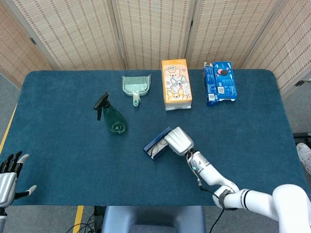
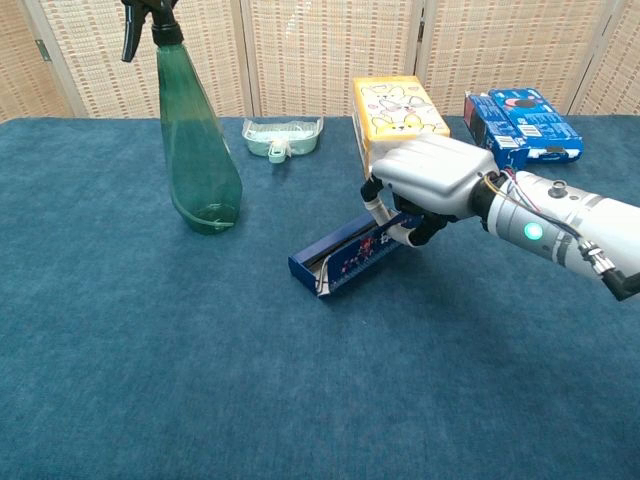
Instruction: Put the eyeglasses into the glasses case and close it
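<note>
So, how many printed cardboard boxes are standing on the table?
3, all at the far edge: the orange box near the middle and the two blue boxes to its right. No others show in either view.

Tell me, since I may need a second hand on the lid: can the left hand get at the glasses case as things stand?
Probably not easily: the left hand sits at the table's near-left corner, far from the glasses case.

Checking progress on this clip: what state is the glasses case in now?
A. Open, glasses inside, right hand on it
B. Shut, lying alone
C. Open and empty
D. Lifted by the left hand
A: the glasses case lies open with the glasses inside, the right hand holding its far end.
</note>
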Controlling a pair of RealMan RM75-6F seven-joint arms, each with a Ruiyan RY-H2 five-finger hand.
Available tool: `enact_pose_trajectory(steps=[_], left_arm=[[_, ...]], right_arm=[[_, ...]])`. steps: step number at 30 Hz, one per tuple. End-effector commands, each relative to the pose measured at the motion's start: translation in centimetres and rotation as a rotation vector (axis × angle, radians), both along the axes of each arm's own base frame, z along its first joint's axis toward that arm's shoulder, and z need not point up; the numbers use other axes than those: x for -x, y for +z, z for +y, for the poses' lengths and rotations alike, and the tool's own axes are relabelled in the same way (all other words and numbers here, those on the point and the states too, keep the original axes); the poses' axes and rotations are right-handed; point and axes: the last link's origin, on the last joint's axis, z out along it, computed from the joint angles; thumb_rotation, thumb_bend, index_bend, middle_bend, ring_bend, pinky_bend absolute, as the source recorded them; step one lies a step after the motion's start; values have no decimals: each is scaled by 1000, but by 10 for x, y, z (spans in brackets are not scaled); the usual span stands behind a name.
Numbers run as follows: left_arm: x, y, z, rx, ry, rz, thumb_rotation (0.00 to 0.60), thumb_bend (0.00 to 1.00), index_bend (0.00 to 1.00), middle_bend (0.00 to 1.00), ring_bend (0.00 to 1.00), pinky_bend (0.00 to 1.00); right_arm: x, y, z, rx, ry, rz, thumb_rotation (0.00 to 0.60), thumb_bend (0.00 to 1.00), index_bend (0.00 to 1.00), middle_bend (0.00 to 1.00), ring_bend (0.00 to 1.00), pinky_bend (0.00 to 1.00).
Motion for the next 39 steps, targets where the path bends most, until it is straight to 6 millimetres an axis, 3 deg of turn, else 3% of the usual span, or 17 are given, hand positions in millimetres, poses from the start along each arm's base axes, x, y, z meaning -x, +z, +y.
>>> enact_pose_trajectory(steps=[1,10,14,20,25,28,35,39], left_arm=[[0,0,0,1,0,-1,600,130,141,71,48,176],[1,-1,-2,8,8,-2,600,130,141,71,48,175],[2,0,-4,10,17,-2,600,130,141,71,48,175],[2,0,-6,21,26,-14,600,130,141,71,48,175],[3,2,-7,27,34,-24,600,130,141,71,48,175],[3,2,-8,27,38,-28,600,130,141,71,49,176],[5,5,-9,24,48,-28,600,130,141,71,49,175],[4,3,-8,34,45,-32,600,130,140,71,49,176]], right_arm=[[-6,-1,-3,8,13,-1,600,484,679,1000,1000,1000],[-30,-12,-17,25,40,19,600,484,675,1000,1000,1000],[-37,-20,-24,37,37,43,600,483,624,1000,1000,1000],[-48,-35,-33,62,31,68,600,484,518,1000,1000,1000],[-58,-47,-38,79,26,92,600,484,228,1000,1000,1000],[-63,-52,-41,89,14,102,600,483,103,1000,1000,1000],[-66,-48,-42,82,-4,83,600,433,63,1000,1000,1000],[-56,-41,-42,82,-9,115,600,309,63,1000,1000,1000]])
